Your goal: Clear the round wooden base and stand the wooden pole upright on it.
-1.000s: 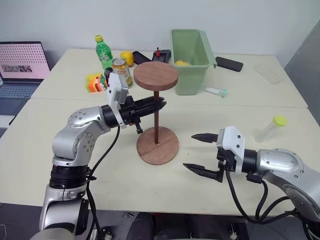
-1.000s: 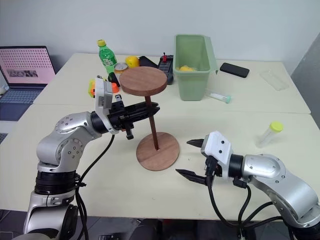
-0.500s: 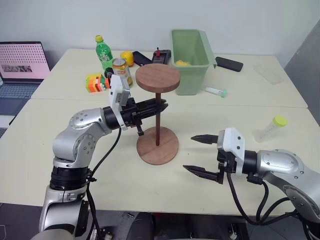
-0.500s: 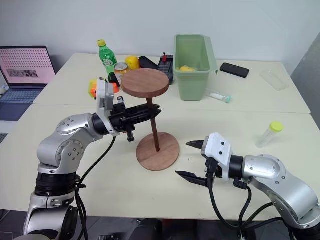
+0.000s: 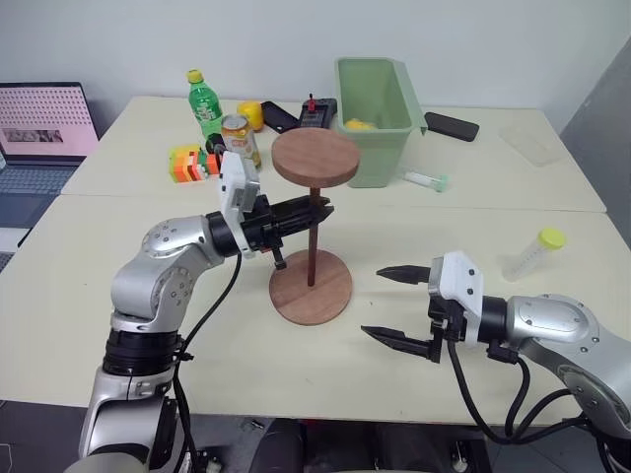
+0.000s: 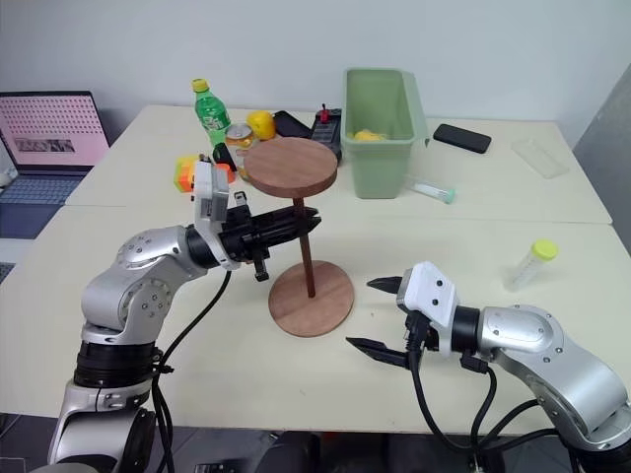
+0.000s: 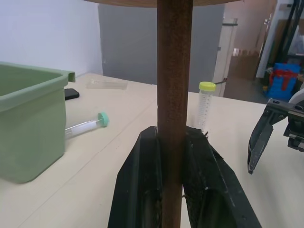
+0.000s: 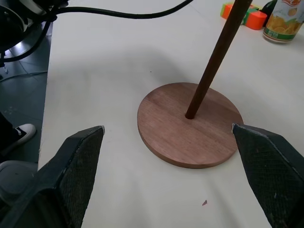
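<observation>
The left gripper (image 5: 317, 210) is clamped on the pole (image 5: 312, 236), its two black fingers (image 7: 137, 190) pressed to either side of the dark rod about midway up. The fingers point sideways, toward the robot's right and nearly level. Behind them the forearm runs back to a bent silver elbow held out over the near table (image 5: 148, 365).

The pole stands upright with its lower end at the centre hole of the base (image 5: 312, 288), a flat reddish-brown disc lying on the near table. The thick disc fixed to the pole is at the top.

The right gripper (image 5: 389, 303) hangs just above the table to the right of the base, apart from it. Its two fingers are spread wide with nothing between them, and they point left toward the base. Its arm reaches in low from the right edge.

Farther back are a green bin (image 5: 375, 108), a green bottle (image 5: 204, 101), a can (image 5: 237, 136), a phone (image 5: 452, 126) and a laptop (image 5: 44, 133). A yellow-capped tube (image 5: 535, 251) stands upright at the right.
</observation>
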